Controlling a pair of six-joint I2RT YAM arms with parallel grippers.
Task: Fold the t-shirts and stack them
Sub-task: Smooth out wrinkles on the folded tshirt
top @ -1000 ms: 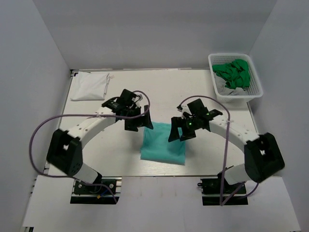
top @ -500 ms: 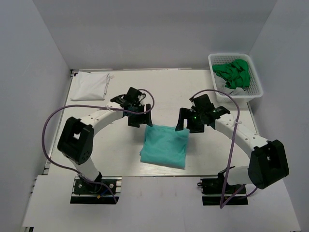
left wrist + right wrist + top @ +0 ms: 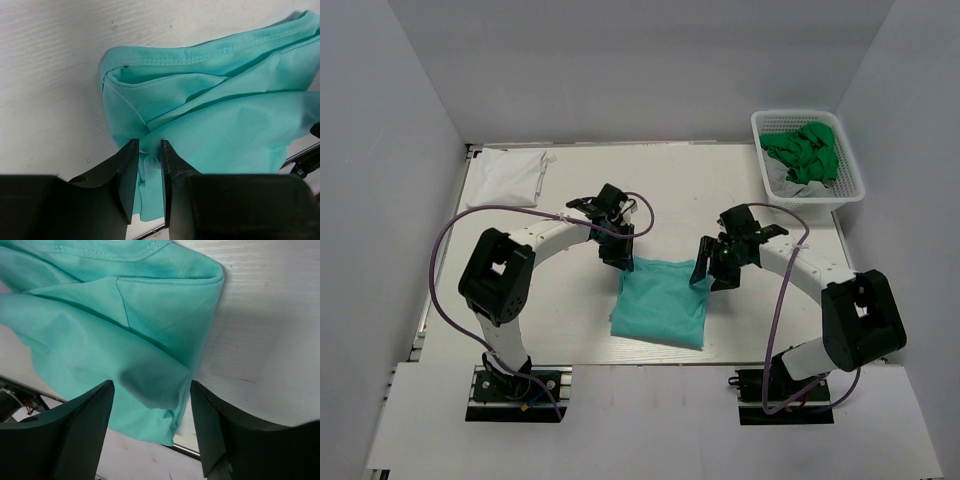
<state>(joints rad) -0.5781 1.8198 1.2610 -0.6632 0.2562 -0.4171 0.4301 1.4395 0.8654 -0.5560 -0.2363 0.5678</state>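
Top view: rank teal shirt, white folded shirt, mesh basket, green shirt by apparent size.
Largest: mesh basket and teal shirt, about alike, so unranked.
Then: white folded shirt.
Smallest: green shirt, bunched in the basket.

Top view: teal t-shirt point(image 3: 660, 305), corners nearest far edge of desk hidden, one under left jaws, other under right jaws. Jaw gaps too small to tell from above.
Left wrist view: shirt cut off by right edge, lower part behind jaws.
Right wrist view: shirt cut off at top and left edges.
Basket point(image 3: 817, 199) over far-right corner of desk: grey-white t-shirt point(image 3: 786, 180) mostly buried under green t-shirt point(image 3: 805, 150).
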